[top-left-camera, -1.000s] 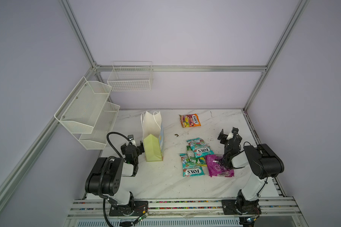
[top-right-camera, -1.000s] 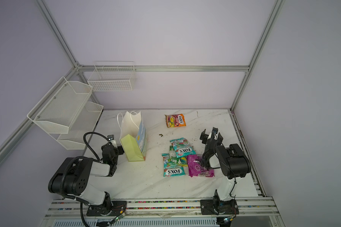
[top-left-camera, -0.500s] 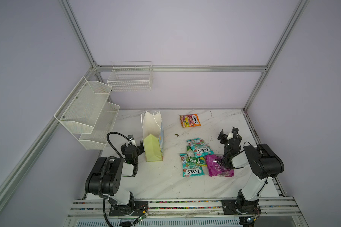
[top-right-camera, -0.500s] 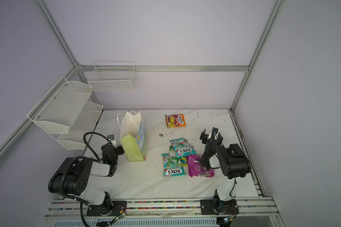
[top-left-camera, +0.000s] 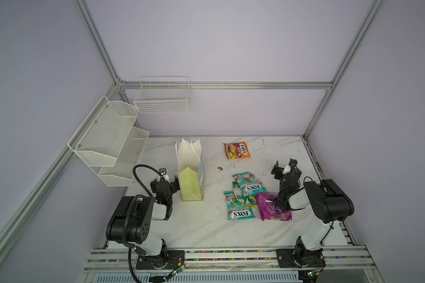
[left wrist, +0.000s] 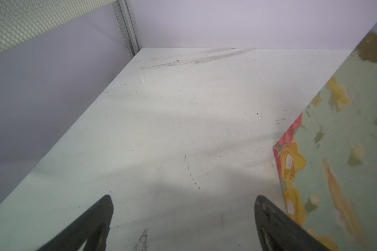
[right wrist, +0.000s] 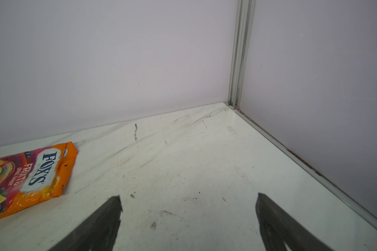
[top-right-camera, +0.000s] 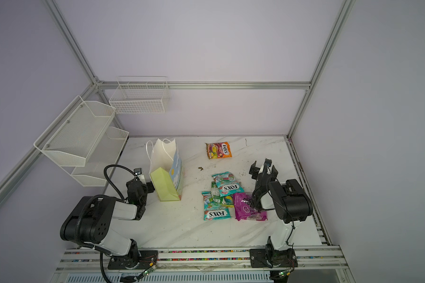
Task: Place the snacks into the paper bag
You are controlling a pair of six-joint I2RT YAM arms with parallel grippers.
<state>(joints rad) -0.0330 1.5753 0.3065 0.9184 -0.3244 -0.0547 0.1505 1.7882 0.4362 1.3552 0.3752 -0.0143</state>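
On the bench (top-left-camera: pixel 206 227) the paper bag (top-left-camera: pixel 190 181) is standing upright, left of centre. Four snacks (top-left-camera: pixel 245 193) are lying piled to its right, with the orange packet (top-left-camera: pixel 236 150) sitting apart farther back. Just beside the bag, the left end effector (top-left-camera: pixel 165 181) is hovering open and empty. Near the pile, the right end effector (top-left-camera: pixel 285 168) is also gaping, holding nothing.

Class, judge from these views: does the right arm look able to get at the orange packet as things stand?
Probably yes. The right tool stands open and empty; only bare table lies between it and the orange packet, which lies flat and alone.
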